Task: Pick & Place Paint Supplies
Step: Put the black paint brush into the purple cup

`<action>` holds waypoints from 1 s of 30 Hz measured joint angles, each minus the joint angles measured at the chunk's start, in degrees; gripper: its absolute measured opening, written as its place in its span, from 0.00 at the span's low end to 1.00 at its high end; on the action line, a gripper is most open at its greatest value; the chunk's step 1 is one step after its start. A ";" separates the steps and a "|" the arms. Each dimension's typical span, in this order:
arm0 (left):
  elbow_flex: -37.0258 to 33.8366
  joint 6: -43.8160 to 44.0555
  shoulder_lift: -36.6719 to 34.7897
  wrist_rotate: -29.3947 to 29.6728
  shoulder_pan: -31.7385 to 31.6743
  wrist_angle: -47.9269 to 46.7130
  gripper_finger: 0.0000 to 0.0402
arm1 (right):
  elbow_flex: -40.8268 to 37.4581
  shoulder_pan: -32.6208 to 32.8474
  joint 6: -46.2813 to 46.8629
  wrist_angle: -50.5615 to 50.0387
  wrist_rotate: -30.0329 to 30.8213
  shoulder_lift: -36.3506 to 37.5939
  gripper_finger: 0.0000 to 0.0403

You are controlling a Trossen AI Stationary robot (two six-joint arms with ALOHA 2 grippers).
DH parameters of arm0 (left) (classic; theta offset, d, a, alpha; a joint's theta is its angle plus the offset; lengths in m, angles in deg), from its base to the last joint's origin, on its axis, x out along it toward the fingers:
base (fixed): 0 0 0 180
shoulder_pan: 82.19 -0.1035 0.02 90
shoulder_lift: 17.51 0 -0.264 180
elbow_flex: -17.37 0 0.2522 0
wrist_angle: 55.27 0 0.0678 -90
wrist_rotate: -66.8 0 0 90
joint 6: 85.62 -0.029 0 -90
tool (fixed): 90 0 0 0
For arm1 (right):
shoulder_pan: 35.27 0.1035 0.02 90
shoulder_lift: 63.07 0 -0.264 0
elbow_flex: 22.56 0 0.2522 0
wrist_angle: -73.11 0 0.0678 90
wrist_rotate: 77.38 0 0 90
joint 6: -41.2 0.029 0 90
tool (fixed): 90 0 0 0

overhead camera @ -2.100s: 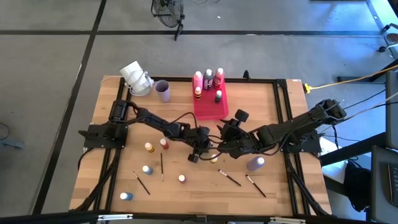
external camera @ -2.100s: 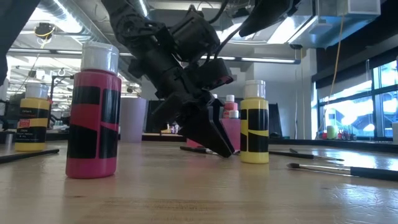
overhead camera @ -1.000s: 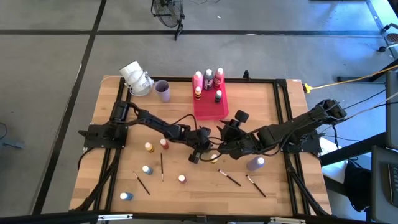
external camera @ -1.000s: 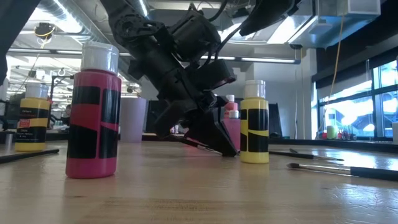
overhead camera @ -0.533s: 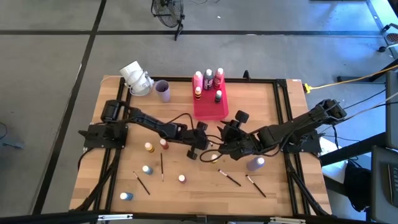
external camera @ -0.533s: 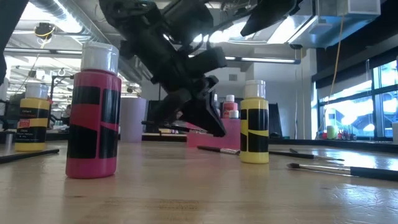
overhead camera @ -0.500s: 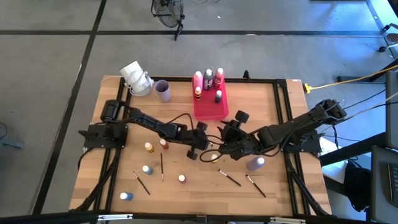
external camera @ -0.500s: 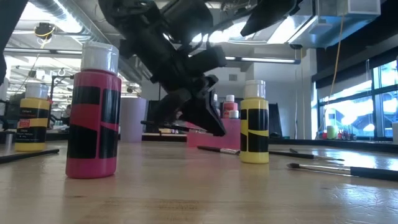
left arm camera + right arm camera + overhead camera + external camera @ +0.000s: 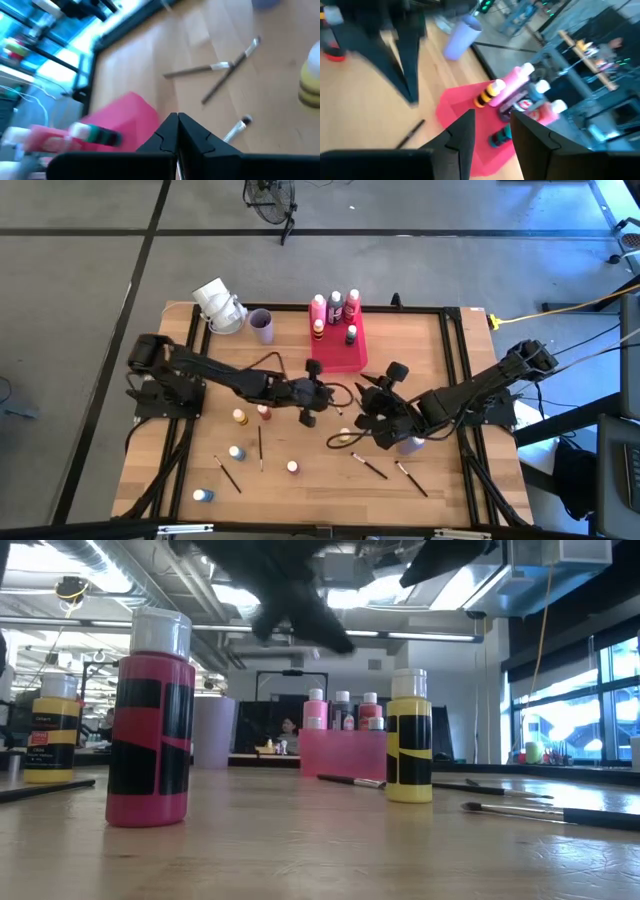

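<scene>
Wooden table [image 9: 450,340] fills the high view, with loose paint bottles and brushes spread over its near half. The left gripper [image 9: 309,417] was down at the boards beside the yellow bottle [image 9: 409,736] a moment ago; now it has risen clear, showing in the low view only as a dark blur overhead. Its fingers are pressed together, and I can see nothing caught between them. The paintbrush [image 9: 350,781] it had been working at lies flat on the wood below it, just beside the yellow bottle, so the pick looks to have missed and that brush seems yet to be moved. Ahead of this gripper stands the pink-red tray [image 9: 340,355], already holding several bottles. The right gripper [image 9: 492,120] has drawn back a little and hovers close to the left one, jaws partly apart and empty, the tray visible through the gap. A fresh descent on the brush is probably needed.
</scene>
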 joint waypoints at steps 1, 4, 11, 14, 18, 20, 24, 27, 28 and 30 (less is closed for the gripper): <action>-0.40 0.02 -1.68 0.45 0.09 0.54 0.00 | 0.00 0.51 0.74 -0.67 1.24 0.00 0.32; -2.80 0.52 -7.14 2.24 -0.57 3.17 0.00 | 0.00 2.00 3.11 -2.77 4.94 0.00 0.32; -16.19 0.15 -19.82 0.29 -4.53 24.44 0.00 | 0.00 4.31 12.44 -11.70 8.81 0.00 0.32; -23.91 -0.85 -22.87 -0.29 -5.86 37.08 0.00 | 0.00 4.46 18.00 -16.59 8.89 0.00 0.32; -33.21 -3.00 -24.57 2.27 -7.53 58.51 0.00 | 0.00 4.46 23.12 -21.07 9.80 0.00 0.32; -37.07 -4.09 -24.56 4.25 -8.46 68.16 0.00 | 0.00 4.44 23.88 -21.61 9.94 0.00 0.32; -41.51 -4.81 -23.78 10.02 -9.97 80.51 0.00 | 0.00 3.91 23.88 -22.00 11.01 0.00 0.32; -41.97 -8.21 -23.08 13.98 -11.17 82.02 0.00 | 0.00 2.91 23.88 -22.45 13.13 0.00 0.32; -41.97 -9.32 -22.88 14.60 -11.76 82.03 0.00 | 0.00 2.47 23.88 -22.45 13.86 0.00 0.32; -41.97 -10.33 -22.51 14.71 -13.31 82.10 0.00 | 0.00 1.39 23.88 -22.64 14.97 0.00 0.32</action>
